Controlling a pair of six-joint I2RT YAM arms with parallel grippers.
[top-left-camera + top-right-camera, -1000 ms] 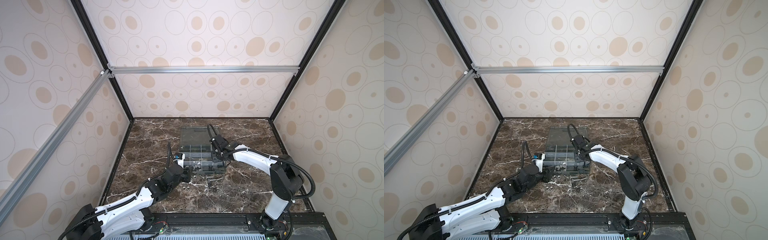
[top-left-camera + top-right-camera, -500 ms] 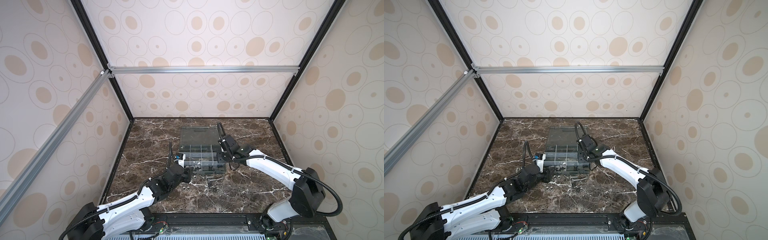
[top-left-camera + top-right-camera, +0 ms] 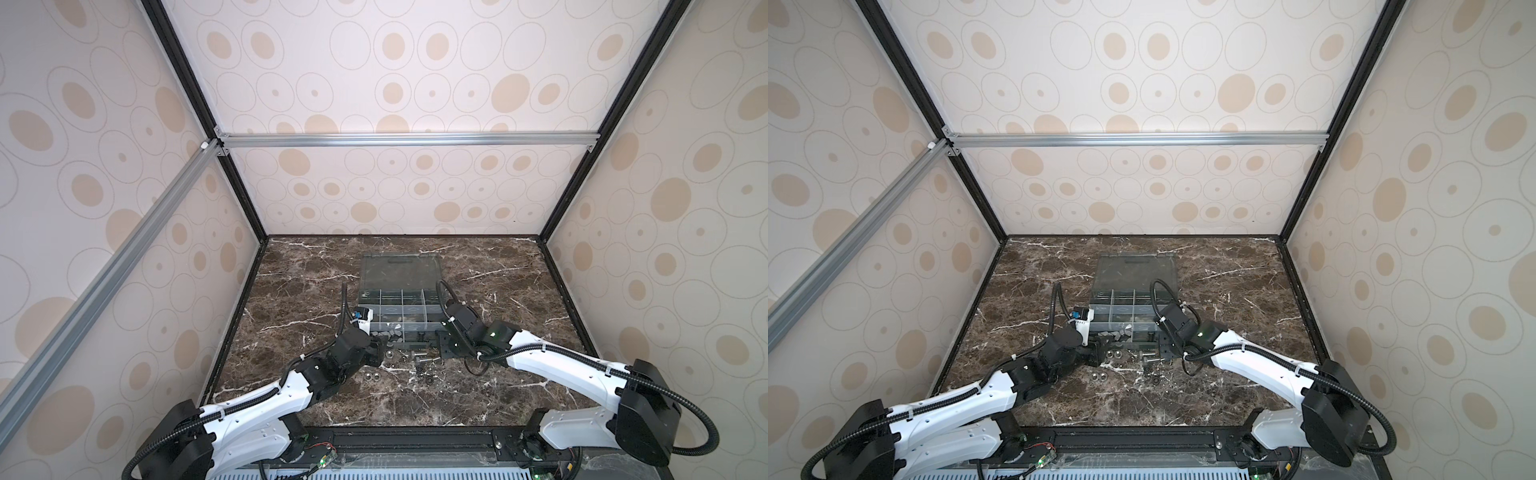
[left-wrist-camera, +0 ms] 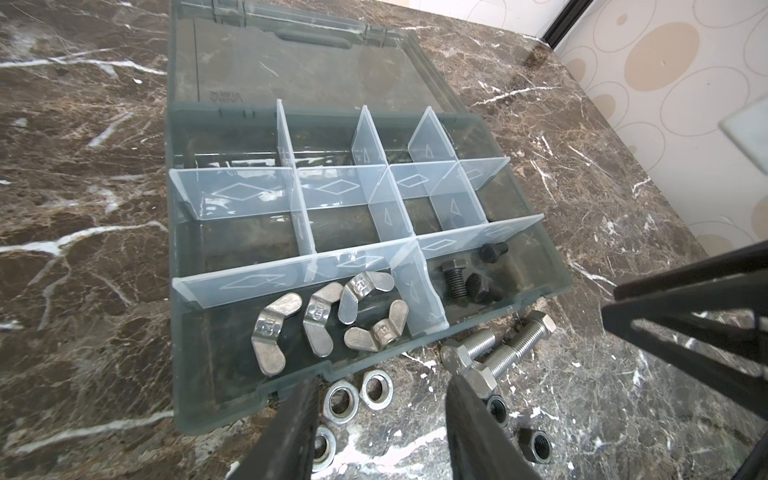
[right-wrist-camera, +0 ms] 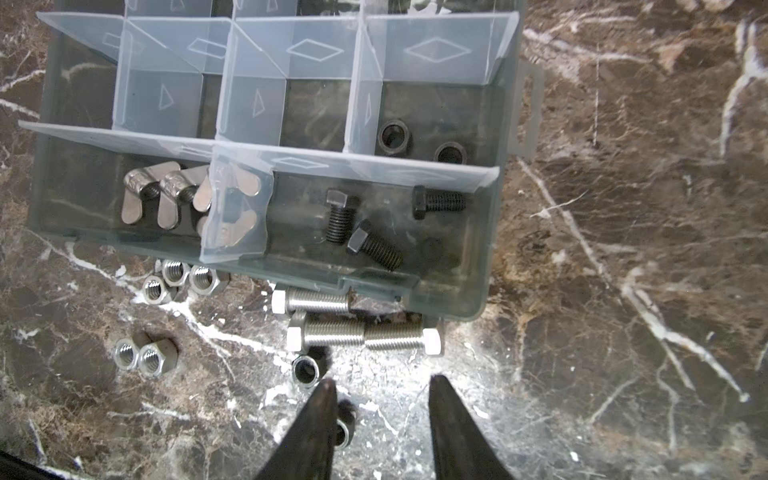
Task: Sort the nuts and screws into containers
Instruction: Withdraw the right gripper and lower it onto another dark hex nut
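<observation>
Poised for the next pick — nothing gripped

The left claw (image 4: 382, 380) was held spread and empty over the silver nuts (image 4: 365, 397) — seemingly lined up for a pick; the right claw (image 5: 380, 380), likewise released, was poised near the silver bolts (image 5: 328, 332) lying beside the box (image 4: 216, 399), where wing nuts (image 4: 316, 311) and black bolts (image 5: 338, 220) were already sorted into separate compartments (image 4: 220, 332).

The dark grey translucent plastic organizer box (image 4: 176, 257) lies open, its hinged clear lid (image 4: 311, 66) flat behind it. One front-row compartment (image 4: 220, 332) holds four silver wing-shaped nuts (image 4: 320, 328), and the next holds short black hex-head bolts (image 4: 457, 278). Three long silver hex bolts (image 5: 328, 334) and loose silver hex nuts (image 4: 359, 395) lie outside, just beside its front wall.
</observation>
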